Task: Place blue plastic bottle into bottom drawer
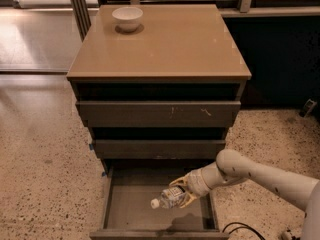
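Most of the way there, seemingly: clamps the small clear plastic bottle with white cap (169, 198) sideways in the pale two-finger gripper (184, 194), low inside the open dark grey-brown bottom drawer (131, 211), leaving only set-down and release.
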Tool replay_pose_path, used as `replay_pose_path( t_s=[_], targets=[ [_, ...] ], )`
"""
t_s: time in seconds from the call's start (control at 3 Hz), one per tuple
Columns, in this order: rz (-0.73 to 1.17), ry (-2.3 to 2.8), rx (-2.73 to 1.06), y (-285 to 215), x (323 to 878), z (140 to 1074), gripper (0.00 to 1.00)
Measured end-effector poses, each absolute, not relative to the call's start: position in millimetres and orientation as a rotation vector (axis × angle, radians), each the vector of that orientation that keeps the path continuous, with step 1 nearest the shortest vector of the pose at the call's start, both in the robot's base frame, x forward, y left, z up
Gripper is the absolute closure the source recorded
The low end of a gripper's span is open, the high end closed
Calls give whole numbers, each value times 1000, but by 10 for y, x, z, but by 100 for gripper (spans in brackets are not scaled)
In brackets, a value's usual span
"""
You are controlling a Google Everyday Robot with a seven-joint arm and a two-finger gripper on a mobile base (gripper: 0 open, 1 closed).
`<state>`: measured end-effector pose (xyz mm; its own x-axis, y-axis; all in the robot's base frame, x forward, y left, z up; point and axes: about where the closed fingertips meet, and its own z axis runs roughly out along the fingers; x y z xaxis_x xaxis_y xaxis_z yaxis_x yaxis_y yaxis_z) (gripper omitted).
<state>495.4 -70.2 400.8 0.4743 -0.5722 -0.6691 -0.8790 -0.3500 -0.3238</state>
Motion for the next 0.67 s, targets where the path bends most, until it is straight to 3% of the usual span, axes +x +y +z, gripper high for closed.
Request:
replay_pose_path(
  t_s=[0.67],
  targets=[
    [633,1188,-1994,-619,4967,3721,100]
  ],
)
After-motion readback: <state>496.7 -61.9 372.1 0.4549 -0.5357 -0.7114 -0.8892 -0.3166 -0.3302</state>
